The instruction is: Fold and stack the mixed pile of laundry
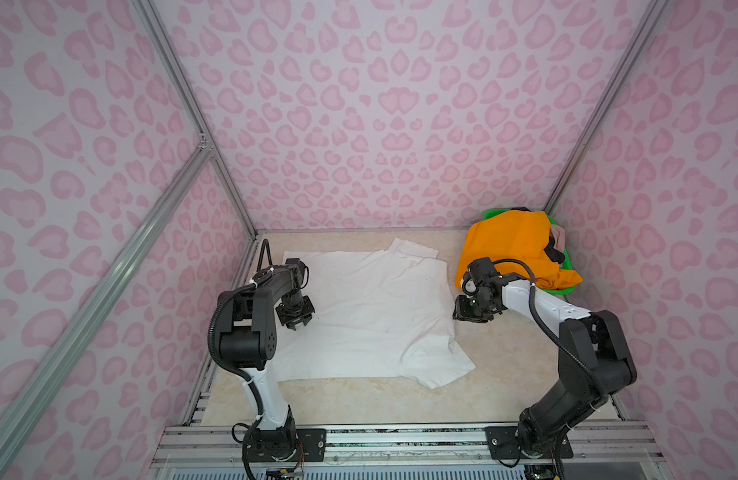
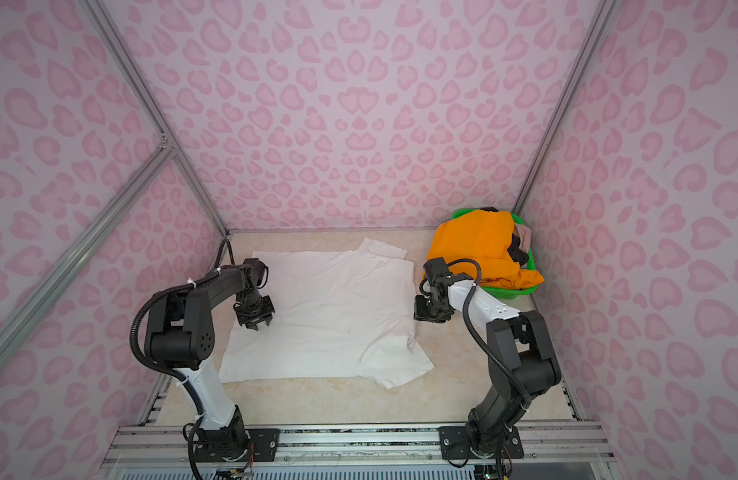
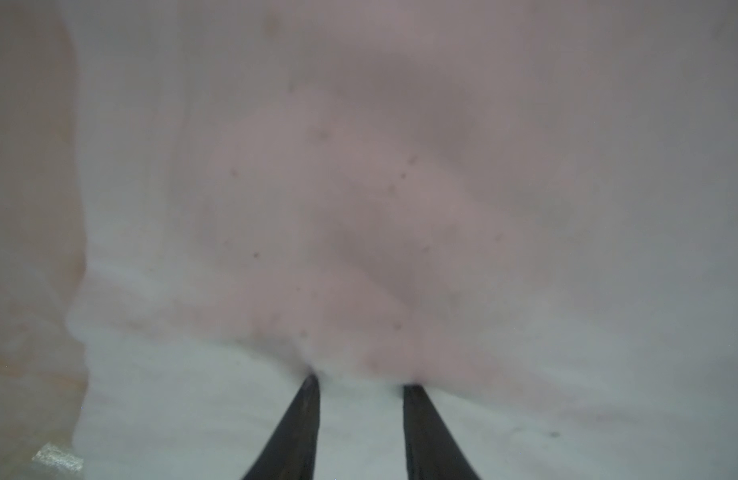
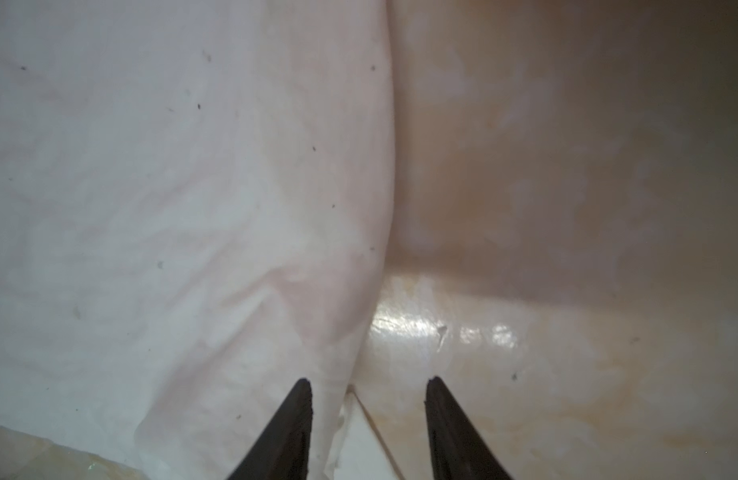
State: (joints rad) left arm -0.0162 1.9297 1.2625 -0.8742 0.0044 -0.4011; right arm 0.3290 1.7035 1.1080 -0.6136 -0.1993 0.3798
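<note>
- A large white cotton T-shirt (image 1: 371, 316) lay spread flat on the beige marbled tabletop (image 1: 504, 365).
- Bright orange fabric shorts (image 1: 508, 245) draped over the green plastic basket (image 1: 563, 291) in the far right corner.
- The left gripper (image 3: 361, 382) had its jaws partly apart, tips pressing the shirt.
- The right gripper (image 4: 369, 384) stood with jaws apart astride the shirt's edge, gripping nothing.

T-shirt (image 1: 371, 316) white; shorts (image 1: 508, 245) orange; basket (image 1: 567, 291) green; walls (image 1: 359, 104) pale, pink blotch pattern; tabletop (image 1: 504, 374) beige marbled.
</note>
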